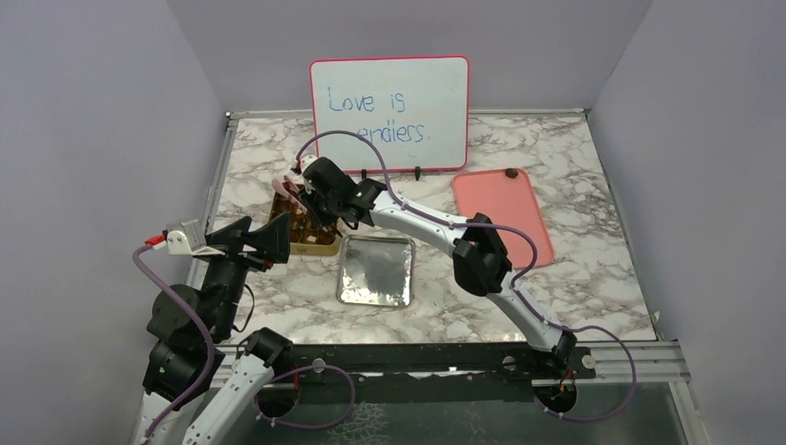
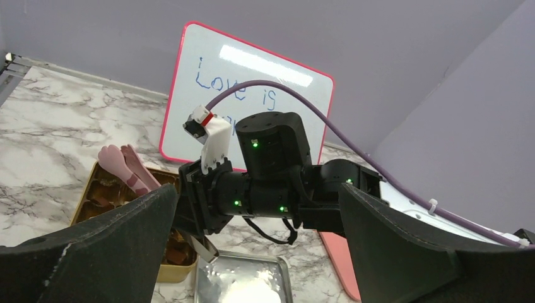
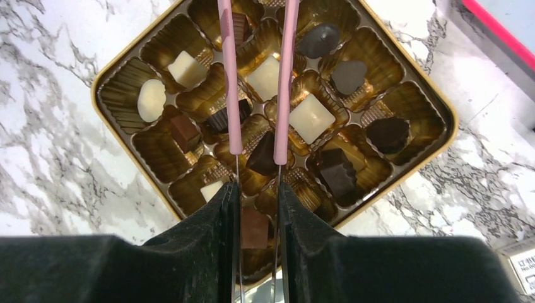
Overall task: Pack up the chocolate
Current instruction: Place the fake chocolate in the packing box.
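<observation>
Chocolate pieces (image 3: 311,118) sit in a gold tin (image 3: 120,95) right under the right claw (image 3: 257,189), which is squeezed on pink tongs (image 3: 228,76). The left claw (image 2: 257,189) is wide open and empty, the tin ahead of it. From above, the tin is just beside that claw.

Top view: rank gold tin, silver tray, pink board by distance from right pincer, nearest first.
1. gold tin: left of centre, under the right pincer.
2. silver tray: centre, beside the tin.
3. pink board: far right.
</observation>
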Motion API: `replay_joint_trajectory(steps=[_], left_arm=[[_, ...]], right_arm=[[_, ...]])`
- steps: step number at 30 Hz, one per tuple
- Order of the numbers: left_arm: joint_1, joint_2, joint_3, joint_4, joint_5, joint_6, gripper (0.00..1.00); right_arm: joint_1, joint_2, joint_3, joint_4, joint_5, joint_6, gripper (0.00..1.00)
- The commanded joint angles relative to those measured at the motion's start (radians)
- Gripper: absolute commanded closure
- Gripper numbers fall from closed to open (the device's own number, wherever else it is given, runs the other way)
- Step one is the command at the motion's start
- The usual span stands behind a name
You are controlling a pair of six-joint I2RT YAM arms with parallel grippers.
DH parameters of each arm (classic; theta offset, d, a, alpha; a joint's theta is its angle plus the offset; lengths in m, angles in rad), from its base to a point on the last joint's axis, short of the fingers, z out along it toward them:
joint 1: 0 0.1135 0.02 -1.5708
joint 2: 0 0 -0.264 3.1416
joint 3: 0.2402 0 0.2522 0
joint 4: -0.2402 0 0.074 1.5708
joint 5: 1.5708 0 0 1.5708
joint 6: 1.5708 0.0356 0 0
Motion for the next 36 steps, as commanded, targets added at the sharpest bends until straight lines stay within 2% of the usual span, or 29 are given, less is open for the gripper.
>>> replay_joint_trajectory(steps=[1, 18, 36], left_arm=[[0.004, -0.012, 0.018, 0.007, 0.004, -0.004, 0.01], [0.002, -0.015, 0.018, 0.007, -0.001, 0.002, 0.01], [0.002, -0.02, 0.003, 0.007, -0.001, 0.004, 0.01]], right_arm=[[0.009, 0.03, 0.032, 0.083, -0.022, -0.021, 0.7], [0.009, 0.058, 0.045, 0.065, 0.004, -0.029, 0.63], [0.009, 0.017, 0.035, 0.065, 0.005, -0.043, 0.6]])
